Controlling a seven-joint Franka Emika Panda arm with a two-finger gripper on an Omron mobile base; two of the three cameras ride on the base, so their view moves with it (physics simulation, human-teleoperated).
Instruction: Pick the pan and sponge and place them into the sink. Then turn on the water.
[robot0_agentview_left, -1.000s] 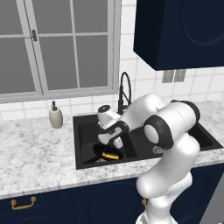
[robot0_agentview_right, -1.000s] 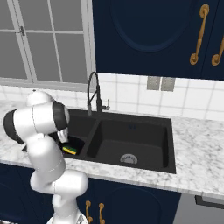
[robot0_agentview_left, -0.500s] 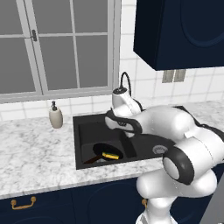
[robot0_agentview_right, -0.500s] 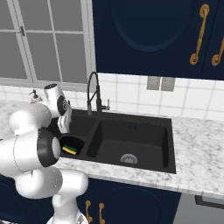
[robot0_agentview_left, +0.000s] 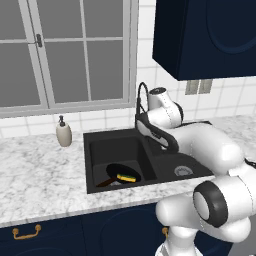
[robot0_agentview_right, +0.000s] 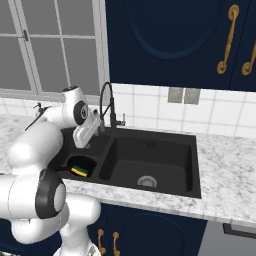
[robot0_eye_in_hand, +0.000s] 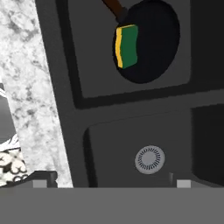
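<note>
The round black frying pan (robot0_eye_in_hand: 148, 41) with its reddish-brown handle lies in the black double-basin sink (robot0_agentview_left: 100, 145), below and ahead of the end effector (robot0_eye_in_hand: 109, 183). The small yellow-and-green sponge (robot0_eye_in_hand: 126, 46) rests inside it. Both are delivered, so the end effector stands wide open, holding nothing (freed, I judge, for the black arched faucet (robot0_agentview_right: 106, 107) beside it).

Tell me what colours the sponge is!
Yellow with a green face. The sponge shows best in the hand view.

Sponge (robot0_agentview_left: 127, 178) in pan (robot0_agentview_left: 121, 174) — left sink (robot0_agentview_left: 90, 150) basin.
</note>
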